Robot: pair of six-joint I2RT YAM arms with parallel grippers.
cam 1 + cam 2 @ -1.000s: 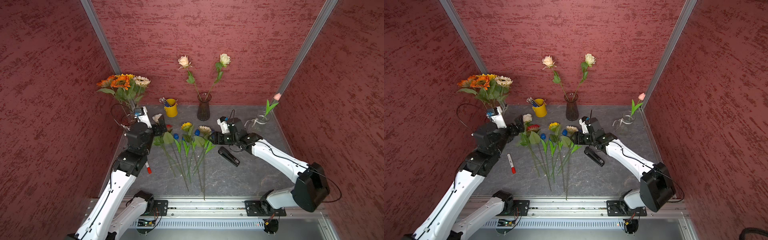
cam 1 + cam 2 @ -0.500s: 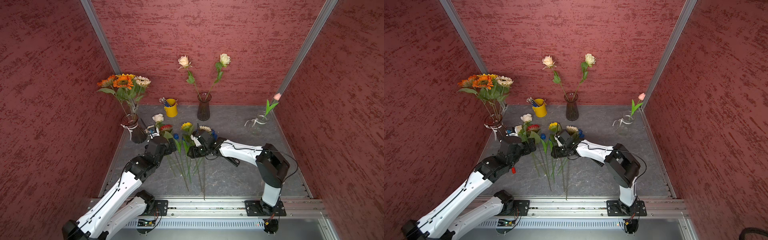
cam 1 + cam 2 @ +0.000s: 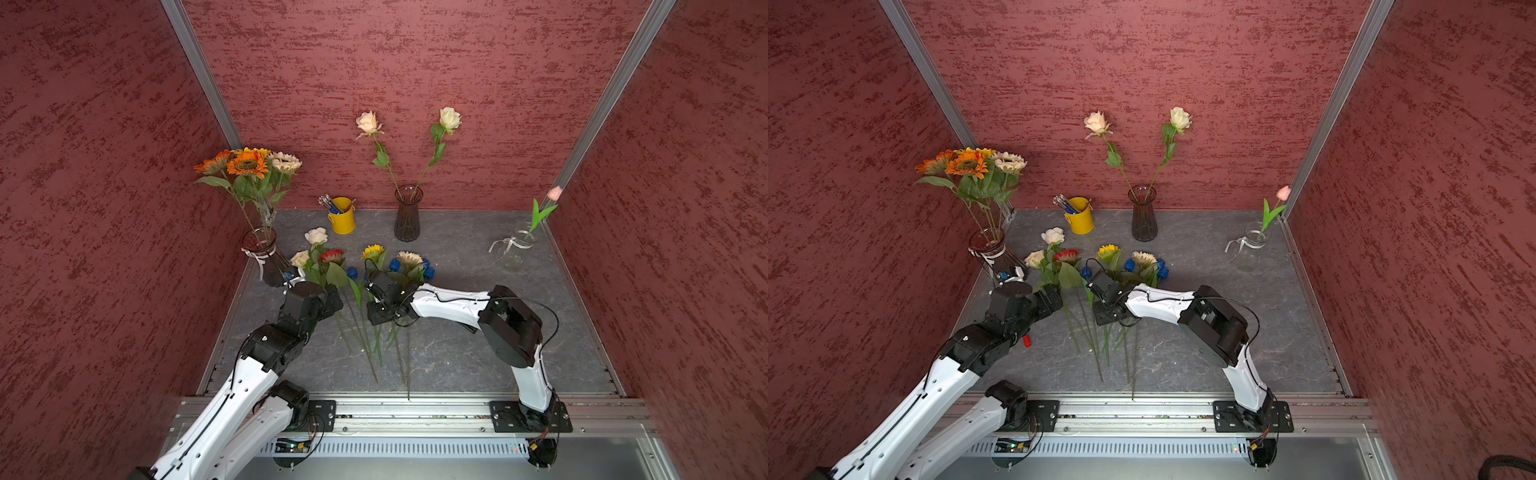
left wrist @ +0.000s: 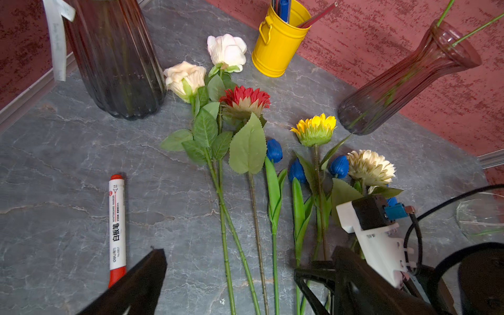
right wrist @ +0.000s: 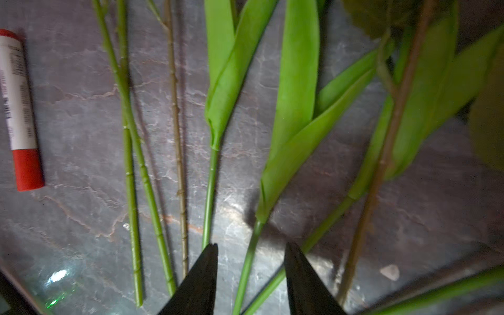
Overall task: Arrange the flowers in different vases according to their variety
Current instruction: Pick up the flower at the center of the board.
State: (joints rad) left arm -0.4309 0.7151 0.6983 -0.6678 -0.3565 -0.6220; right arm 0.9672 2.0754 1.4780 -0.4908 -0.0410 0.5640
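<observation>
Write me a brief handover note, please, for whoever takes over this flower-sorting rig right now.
Left gripper: open, empty, near the loose flowers.
Right gripper: open, astride a tulip stem, not yet gripping it.
Done: sunflower bunch in the ribboned dark vase; rose pair in the plain dark vase; pink tulip in the clear vase.
Left: lying on the table are two roses, three sunflowers and blue tulips; each goes to its matching vase.

Robot lab booth: red textured walls (image 3: 415,62), aluminium mounting rail (image 3: 415,409), grey tabletop (image 3: 449,365)
</observation>
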